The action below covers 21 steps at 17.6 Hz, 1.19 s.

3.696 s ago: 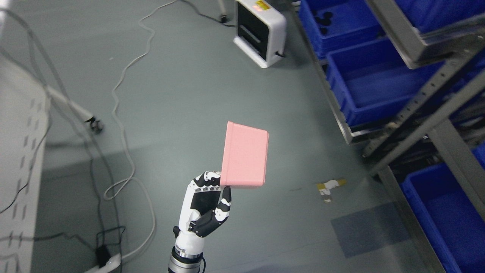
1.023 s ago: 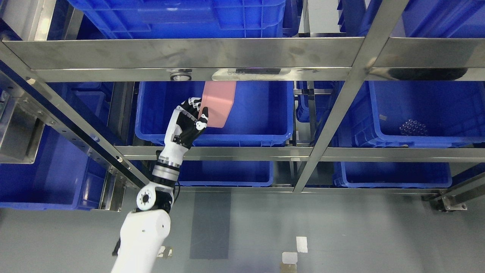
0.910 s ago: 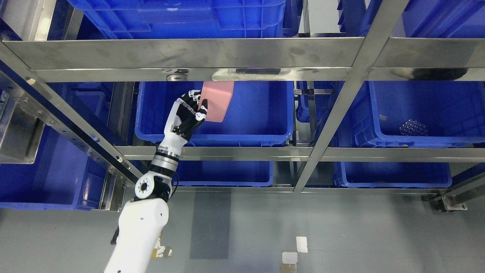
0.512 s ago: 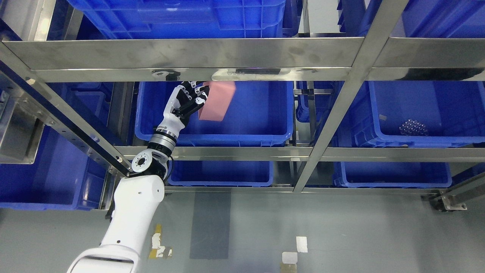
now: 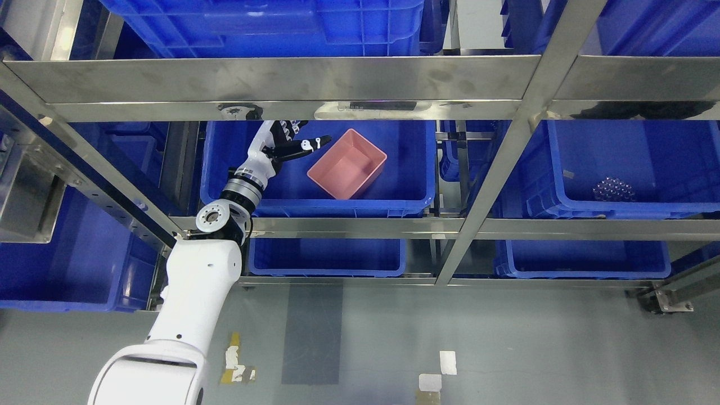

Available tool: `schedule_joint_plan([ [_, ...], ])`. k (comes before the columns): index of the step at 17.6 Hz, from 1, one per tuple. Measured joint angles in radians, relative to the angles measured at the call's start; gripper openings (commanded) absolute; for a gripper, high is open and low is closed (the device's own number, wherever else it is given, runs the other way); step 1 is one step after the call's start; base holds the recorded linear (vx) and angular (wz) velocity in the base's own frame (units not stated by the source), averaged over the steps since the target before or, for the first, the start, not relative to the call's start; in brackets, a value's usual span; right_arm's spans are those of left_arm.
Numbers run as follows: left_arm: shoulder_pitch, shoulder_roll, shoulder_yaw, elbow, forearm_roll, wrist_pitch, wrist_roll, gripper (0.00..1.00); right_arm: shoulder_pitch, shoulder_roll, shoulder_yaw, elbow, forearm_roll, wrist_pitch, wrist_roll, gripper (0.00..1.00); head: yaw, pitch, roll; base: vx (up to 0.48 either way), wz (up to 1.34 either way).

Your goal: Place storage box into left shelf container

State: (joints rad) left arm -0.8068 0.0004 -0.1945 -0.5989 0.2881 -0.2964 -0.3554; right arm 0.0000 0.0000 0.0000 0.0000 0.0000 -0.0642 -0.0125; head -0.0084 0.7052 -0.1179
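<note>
Released storage box (image 5: 347, 163), mouth-up, diagonal

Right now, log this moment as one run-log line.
left hand: open, above bin | pink storage box: released, open side up, inside left blue container | right arm: not in view

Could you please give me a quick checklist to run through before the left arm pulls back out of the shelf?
1. Pink storage box inside the left blue container: ok.
2. Box sitting open side up: ok.
3. Left hand released, fingers spread, clear of the box: ok.
4. Hand clear of the steel crossbar right above it: cannot tell.
5. Box lying flat on the container floor: cannot tell.
</note>
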Motion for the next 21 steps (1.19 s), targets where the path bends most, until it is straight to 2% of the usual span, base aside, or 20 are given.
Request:
schedule_joint_plan([
  [4, 0.090, 0.000, 0.010, -0.085, 0.012, -0.024, 0.031, 1.00, 0.000, 0.000, 0.000, 0.000, 0.000, 0.000, 0.003, 1.00, 0.0000, 0.000, 0.000, 0.000, 0.00],
  [7, 0.255, 0.000, 0.025, -0.260, 0.018, -0.044, 0.045, 1.00, 0.000, 0.000, 0.000, 0.000, 0.000, 0.000, 0.003, 1.00, 0.0000, 0.000, 0.000, 0.000, 0.00],
  [10, 0.448, 0.000, 0.038, -0.460, 0.021, -0.111, 0.045, 1.00, 0.000, 0.000, 0.000, 0.000, 0.000, 0.000, 0.001, 1.00, 0.0000, 0.000, 0.000, 0.000, 0.00],
  [14, 0.594, 0.000, 0.079, -0.638, 0.022, -0.154, 0.048, 1.00, 0.000, 0.000, 0.000, 0.000, 0.000, 0.000, 0.000, 1.00, 0.0000, 0.000, 0.000, 0.000, 0.00],
  [21, 0.660, 0.000, 0.161, -0.824, 0.024, -0.006, 0.120, 1.00, 0.000, 0.000, 0.000, 0.000, 0.000, 0.000, 0.000, 1.00, 0.0000, 0.000, 0.000, 0.000, 0.00],
])
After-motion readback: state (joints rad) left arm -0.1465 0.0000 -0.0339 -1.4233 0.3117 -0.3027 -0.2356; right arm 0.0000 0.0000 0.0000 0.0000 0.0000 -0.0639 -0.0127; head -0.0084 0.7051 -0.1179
